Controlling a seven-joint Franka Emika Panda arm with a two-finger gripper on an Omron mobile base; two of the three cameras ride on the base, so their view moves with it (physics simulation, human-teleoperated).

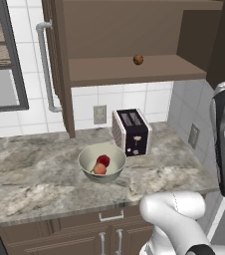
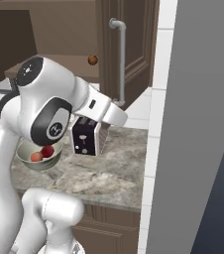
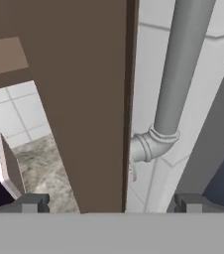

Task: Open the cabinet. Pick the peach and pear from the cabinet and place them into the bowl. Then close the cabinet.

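Left base view is showing the cabinet [image 1: 134, 69] standing open, a small brown fruit [image 1: 138, 60] sitting on its shelf, while the peach [image 1: 100, 169] and pear [image 1: 103, 160] are lying together in the bowl [image 1: 87, 157] beside the toaster [image 1: 132, 132].

Right base view is showing the arm reaching toward the open door's handle [image 2: 121, 59].

Hand view is showing the gripper [image 3: 111, 203] holding nothing, jaws spread wide, straddling the door's edge [image 3: 129, 99].

The cabinet [image 1: 134, 69] is matt dark brown wood, its bar handle [image 3: 176, 79] smooth dull grey metal. The table [image 1: 35, 174] looks like polished veined stone. The bowl [image 1: 87, 160] is glossy and smooth, the toaster [image 1: 132, 132] shiny, and the wall tiles [image 1: 134, 97] are glazed white.
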